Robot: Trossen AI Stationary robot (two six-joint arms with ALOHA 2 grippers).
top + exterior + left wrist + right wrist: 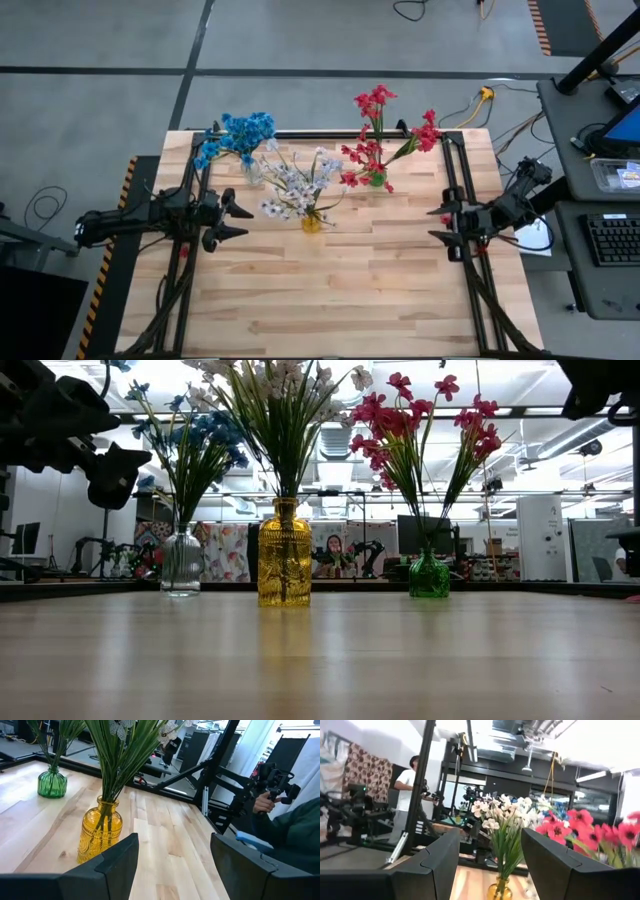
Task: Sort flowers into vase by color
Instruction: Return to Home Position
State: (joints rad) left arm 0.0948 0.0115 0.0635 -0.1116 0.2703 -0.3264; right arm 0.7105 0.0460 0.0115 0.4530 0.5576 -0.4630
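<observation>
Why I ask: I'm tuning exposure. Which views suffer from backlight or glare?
Low view: bright ceiling lights behind the white flowers wash out their blossoms, and the table carries a glossy reflection of the yellow vase. Right wrist view: blown-out ceiling behind the red flowers. High view: even light, no glare. Left wrist view: blown-out background at the upper right.

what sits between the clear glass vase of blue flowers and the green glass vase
The yellow glass vase of white flowers, nearer the camera, in the low view.
</observation>
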